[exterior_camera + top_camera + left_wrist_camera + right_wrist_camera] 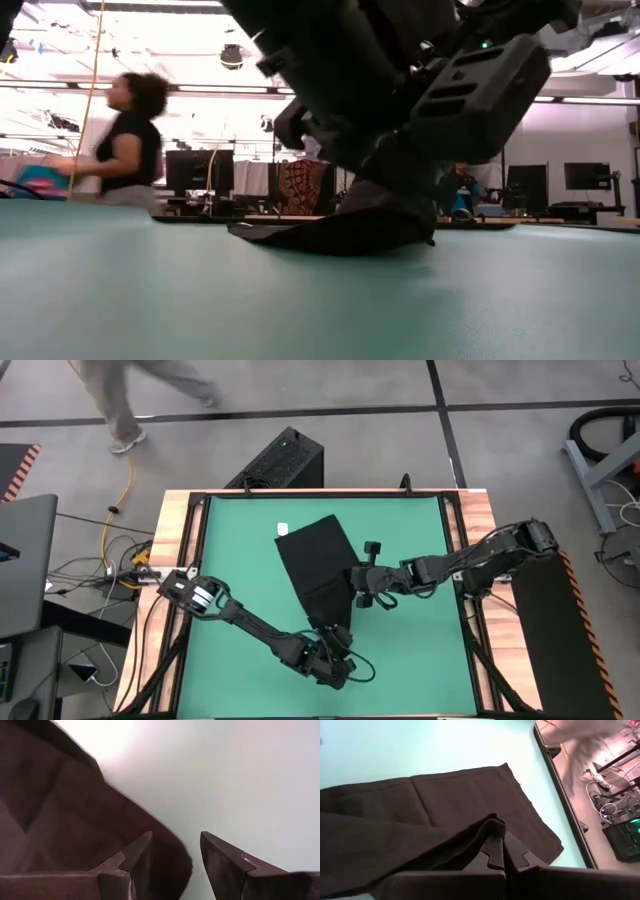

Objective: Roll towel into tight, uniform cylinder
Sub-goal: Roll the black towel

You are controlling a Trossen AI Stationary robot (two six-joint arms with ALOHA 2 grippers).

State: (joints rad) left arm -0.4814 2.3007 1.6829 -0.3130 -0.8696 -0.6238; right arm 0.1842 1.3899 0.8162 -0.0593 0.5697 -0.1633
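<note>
A plain black towel with a small white tag lies on a green mat framed by the light wood-coloured bench, with a black ribbed box and a yellow cable on the grey floor.

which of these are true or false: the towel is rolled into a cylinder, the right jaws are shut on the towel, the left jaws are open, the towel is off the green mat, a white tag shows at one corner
1. The towel is rolled into a cylinder: false. It lies mostly flat, with one edge lifted.
2. The right gripper has its jaws shut on the towel: true, cloth is bunched over them.
3. The left gripper has open jaws: true, at the towel's near edge.
4. The towel is off the green mat: false, it lies on it.
5. A white tag shows at one corner: true, at the far one.
</note>
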